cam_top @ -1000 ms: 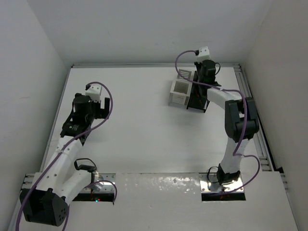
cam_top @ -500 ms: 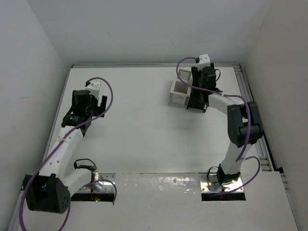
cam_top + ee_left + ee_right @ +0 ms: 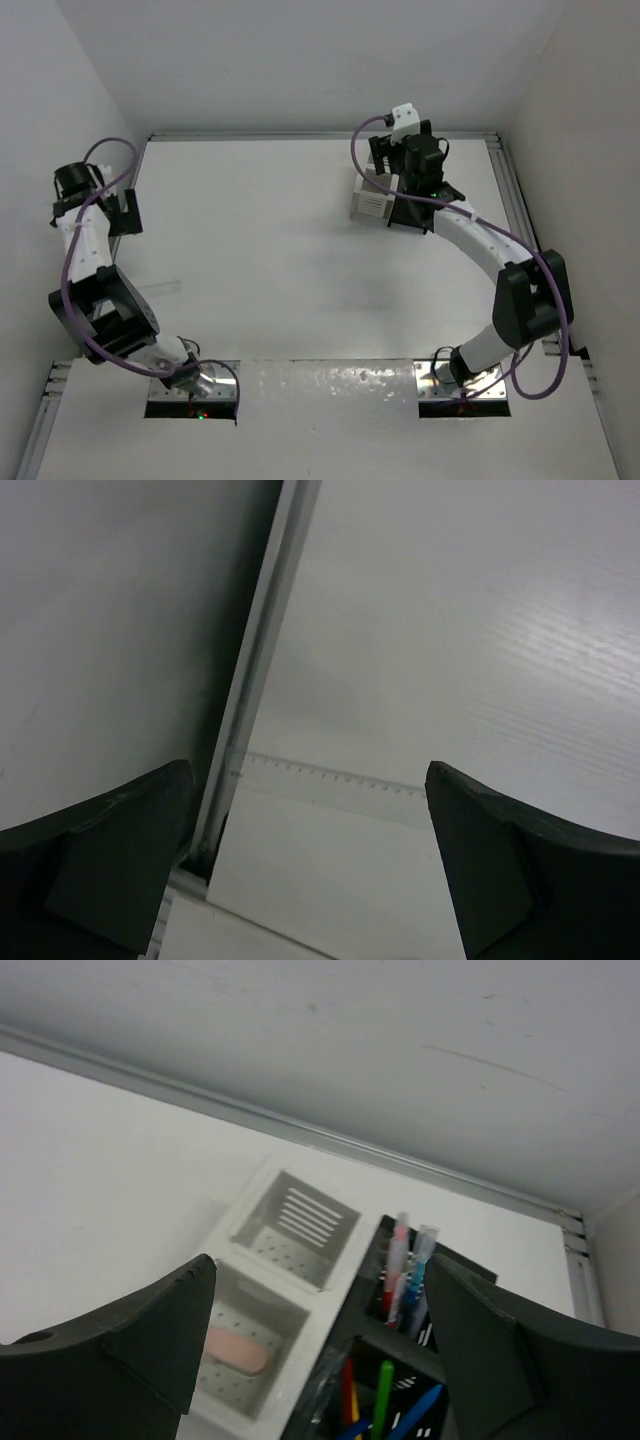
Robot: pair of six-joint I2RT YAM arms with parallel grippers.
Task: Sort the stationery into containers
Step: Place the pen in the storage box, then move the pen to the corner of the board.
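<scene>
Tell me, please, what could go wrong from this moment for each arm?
Right side: the open right end effector hangs high over the black container, where pens stick up. A careless move down could knock them or push it against the white container.
Left side: the open left end effector is over a clear ruler lying flat beside the edge rail. It is thin, so the fingers may slip or strike the rail.

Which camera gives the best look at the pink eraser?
The right wrist view: the eraser lies in plain sight in a white container compartment. In the top view the right arm covers much of that container and no eraser shows. The left wrist view misses it.
</scene>
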